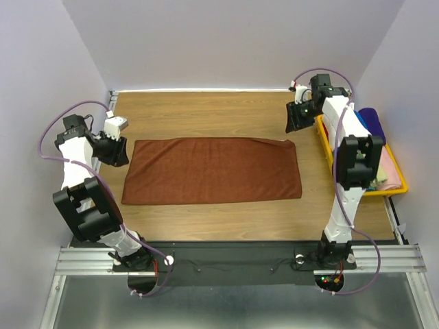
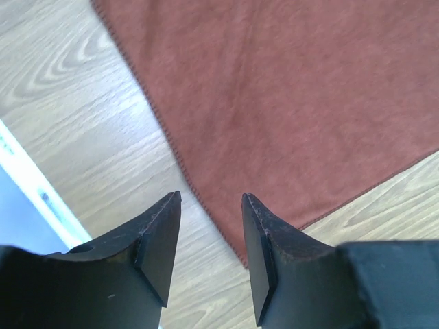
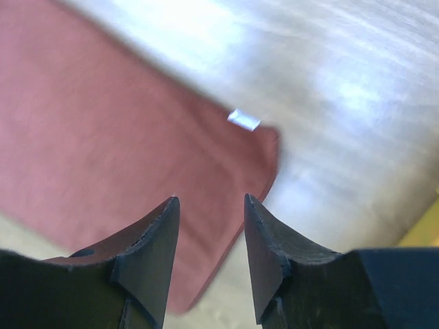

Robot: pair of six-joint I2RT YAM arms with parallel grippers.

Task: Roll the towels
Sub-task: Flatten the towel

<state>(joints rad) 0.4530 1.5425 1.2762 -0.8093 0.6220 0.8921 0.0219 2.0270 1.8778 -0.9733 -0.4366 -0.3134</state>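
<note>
Across the middle of the tabletop (image 1: 206,113) the rust-brown towel (image 1: 212,171) lies spread flat, its long side running left to right. I judge it is smoothed out this way so that a roll can start from one clean edge. The arms sit at its two far corners. The left hand (image 1: 113,149) is just beside the towel's left end, and the right hand (image 1: 296,120) is above the far right corner, where a small white tag (image 3: 243,120) shows.

Both wrist views show the fingers parted with only cloth and wood beneath them, so both hands are released and carry nothing. The mirrored placement suits a two-handed start — taking both corners of one edge together should keep the roll straight. None of this towel is rolled yet.

Against the right edge a yellow bin (image 1: 401,186) holds rolled towels — probably where finished ones go.
</note>
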